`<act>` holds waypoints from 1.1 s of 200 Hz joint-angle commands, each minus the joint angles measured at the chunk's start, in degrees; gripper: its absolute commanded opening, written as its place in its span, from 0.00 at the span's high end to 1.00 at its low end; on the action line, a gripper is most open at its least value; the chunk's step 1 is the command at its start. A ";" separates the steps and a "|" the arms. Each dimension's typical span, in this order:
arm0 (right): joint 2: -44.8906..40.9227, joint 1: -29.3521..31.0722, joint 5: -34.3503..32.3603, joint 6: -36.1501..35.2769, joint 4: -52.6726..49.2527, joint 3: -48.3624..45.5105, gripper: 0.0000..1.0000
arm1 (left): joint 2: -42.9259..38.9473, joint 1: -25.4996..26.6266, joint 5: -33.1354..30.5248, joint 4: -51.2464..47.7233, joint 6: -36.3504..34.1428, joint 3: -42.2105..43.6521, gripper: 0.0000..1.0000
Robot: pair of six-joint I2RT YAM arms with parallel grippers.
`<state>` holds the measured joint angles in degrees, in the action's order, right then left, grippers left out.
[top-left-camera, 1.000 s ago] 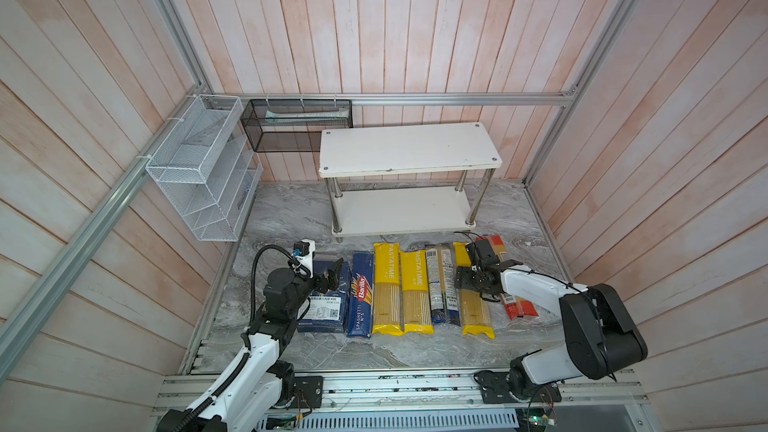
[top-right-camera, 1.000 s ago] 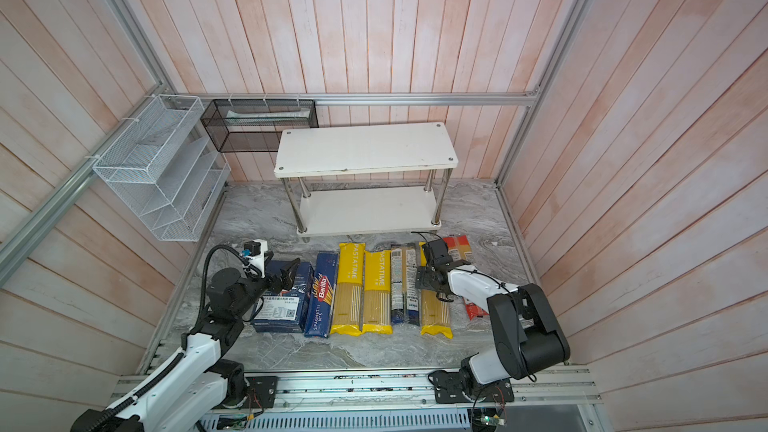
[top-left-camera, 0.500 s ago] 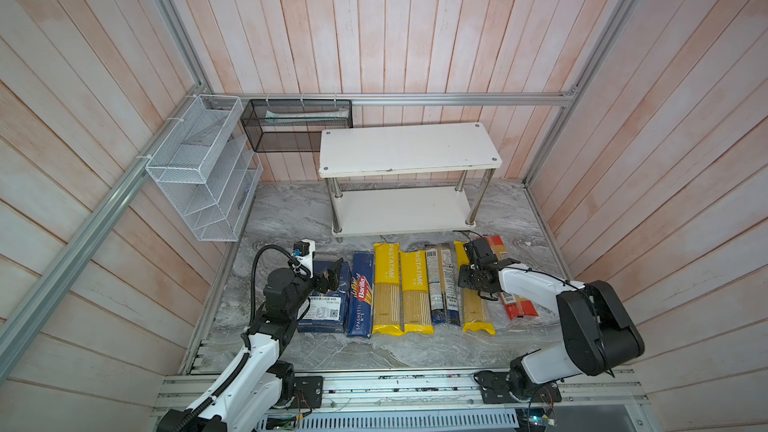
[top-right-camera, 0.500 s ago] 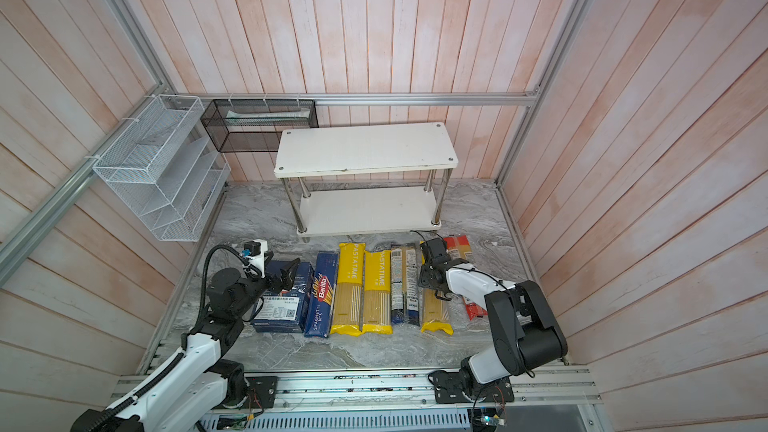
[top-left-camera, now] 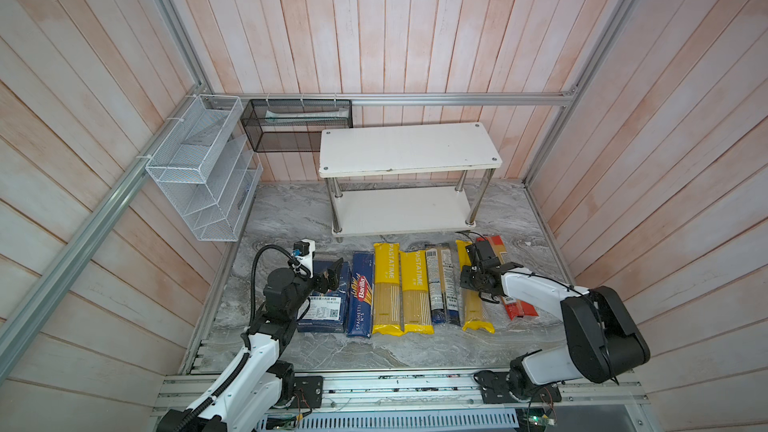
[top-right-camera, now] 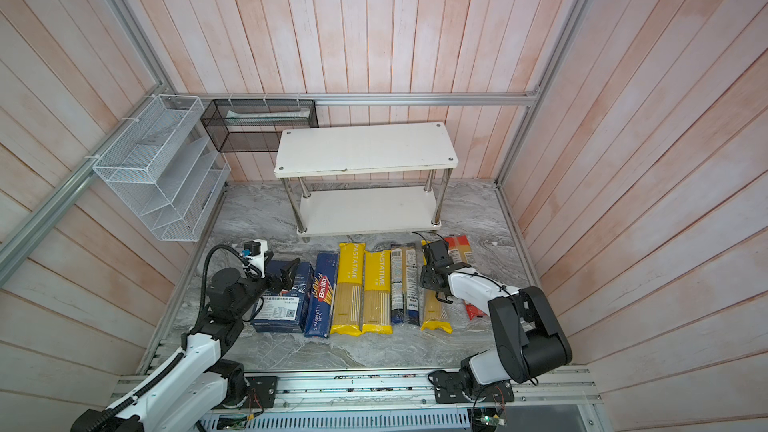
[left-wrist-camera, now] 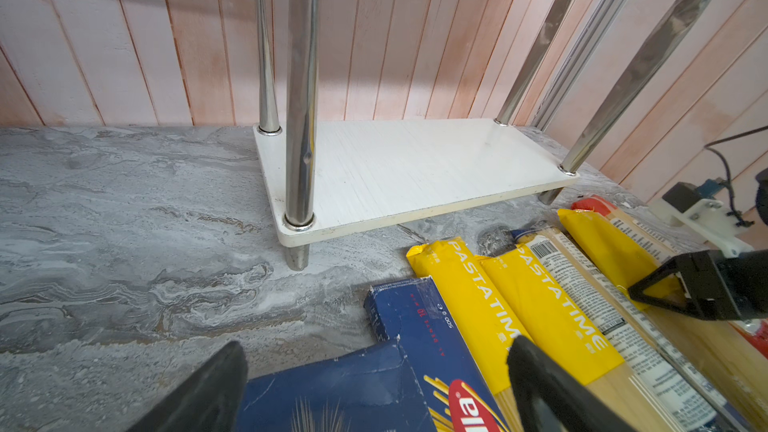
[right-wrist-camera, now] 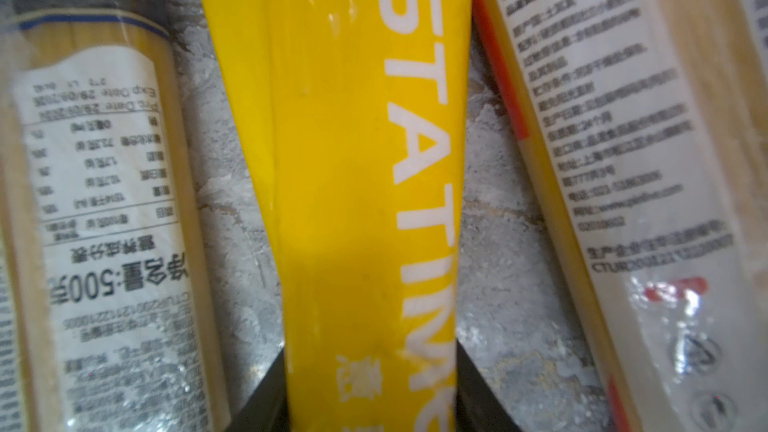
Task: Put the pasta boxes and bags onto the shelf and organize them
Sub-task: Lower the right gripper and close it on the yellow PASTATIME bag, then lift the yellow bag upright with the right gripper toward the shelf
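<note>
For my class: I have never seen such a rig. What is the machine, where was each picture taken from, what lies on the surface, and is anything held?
Two robot arms work at a marble table. Both top views look down from overhead; each wrist view is an arm's own camera. Before the empty shelf lie a wide blue box, a narrow blue box, two yellow bags, two clear bags with dark ends, a third yellow bag and a red bag. The left gripper hovers open over the wide blue box. The right gripper pinches the third yellow bag.
</note>
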<state>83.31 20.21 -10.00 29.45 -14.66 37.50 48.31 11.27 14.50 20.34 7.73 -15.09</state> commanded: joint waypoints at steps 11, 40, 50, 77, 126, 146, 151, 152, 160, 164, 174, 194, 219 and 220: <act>-0.50 -0.02 2.63 1.26 -6.09 -3.51 0.64 | -0.24 0.04 -0.42 0.05 0.01 -0.58 0.00; -3.03 -0.02 3.32 1.48 -5.56 -4.57 0.73 | -0.48 0.08 -0.62 -0.04 0.10 -0.42 0.00; -3.85 0.01 3.87 1.44 -5.35 -4.79 0.76 | -0.57 0.13 -0.78 -0.03 0.18 -0.38 0.00; -6.18 0.00 5.98 0.49 -3.27 -5.22 0.78 | -0.74 0.06 -1.66 -0.29 0.51 -0.39 0.00; -9.85 -0.09 10.45 -2.30 -1.34 -3.80 0.82 | -2.01 0.10 -5.82 -0.98 2.03 0.06 0.00; -10.00 -0.16 13.56 -4.02 -2.97 -1.12 0.83 | -2.34 0.11 -7.01 -1.27 2.43 0.15 0.00; -10.07 -0.16 14.19 -4.56 -3.86 -0.17 0.83 | -2.42 0.12 -7.12 -1.33 2.55 0.15 0.00; -10.07 -0.16 14.19 -4.56 -3.86 -0.17 0.83 | -2.47 0.14 -7.16 -1.39 2.51 0.15 0.00; -10.18 -0.08 14.56 -5.39 -5.46 1.35 0.83 | -2.58 0.12 -7.51 -1.69 2.65 0.13 0.00; -10.33 -0.09 14.50 -5.89 -6.63 2.31 0.83 | -2.60 0.05 -7.76 -1.75 2.82 0.15 0.00; -10.97 -0.10 14.38 -6.61 -8.57 3.75 0.83 | -2.67 0.06 -8.11 -1.82 2.99 0.15 0.00; -14.27 -0.10 15.67 -6.70 -7.63 3.12 0.84 | -2.47 0.03 -7.34 -1.81 2.71 0.05 0.00; -19.95 -0.09 17.59 -3.18 -0.16 -1.58 0.84 | -3.65 0.13 -6.82 -1.60 2.55 0.67 0.00; -19.95 -0.09 17.59 -3.18 -0.16 -1.58 0.84 | -3.70 0.10 -6.93 -1.61 2.60 0.72 0.00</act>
<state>68.97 20.01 4.49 24.23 -21.82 37.23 46.11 11.27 7.88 18.83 10.09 -15.09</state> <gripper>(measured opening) 0.243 0.997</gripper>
